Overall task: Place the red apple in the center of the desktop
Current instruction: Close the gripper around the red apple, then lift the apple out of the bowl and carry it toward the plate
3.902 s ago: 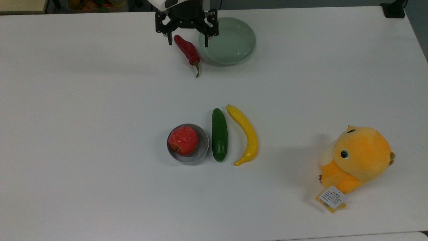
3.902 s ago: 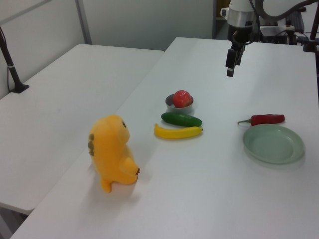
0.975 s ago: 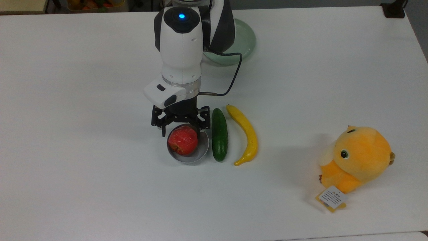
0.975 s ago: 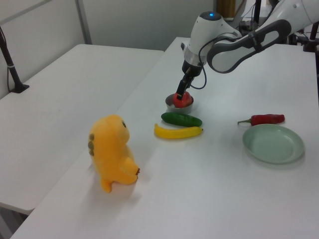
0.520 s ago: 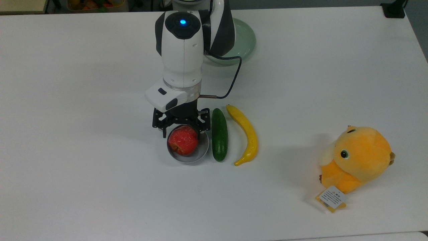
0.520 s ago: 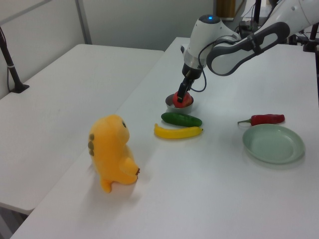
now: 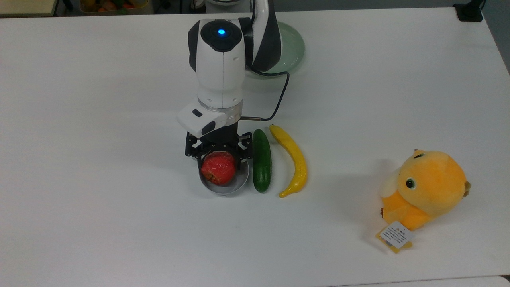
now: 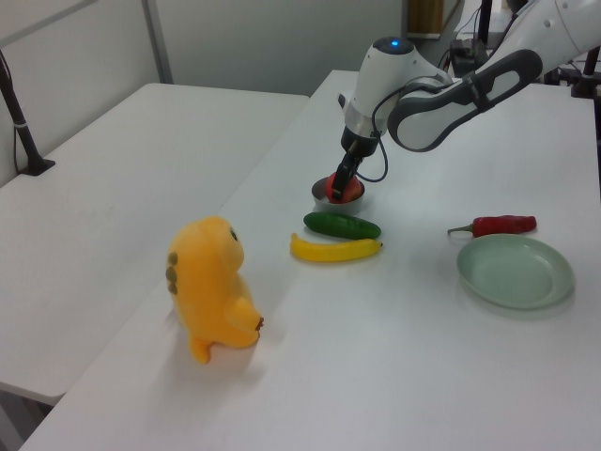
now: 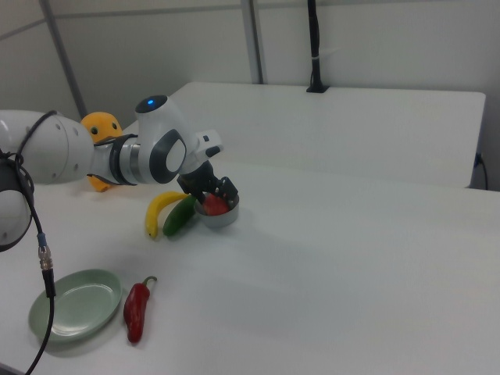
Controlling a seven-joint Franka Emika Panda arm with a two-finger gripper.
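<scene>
The red apple [image 7: 218, 169] [image 8: 345, 191] [image 9: 213, 205] lies in a small grey bowl [image 7: 225, 190] near the middle of the white desktop [image 7: 119, 219]. My gripper [image 7: 219, 158] points down over the far side of the apple, open, with one finger on either side of it. In the left view the gripper [image 8: 340, 183] reaches down to the apple's top. The right view shows the gripper [image 9: 212, 195] level with the bowl's rim, and the arm hides part of the apple.
In the top view a green cucumber [image 7: 261, 161] and a yellow banana [image 7: 295, 159] lie just right of the bowl. A red chili [image 8: 502, 225] lies beside a pale green plate [image 8: 515, 271]. An orange plush toy [image 7: 428, 189] sits at the top view's right.
The arm came from beside the plate to the bowl. Over the last second the gripper has moved lower and slightly toward the apple, and its fingers now flank it.
</scene>
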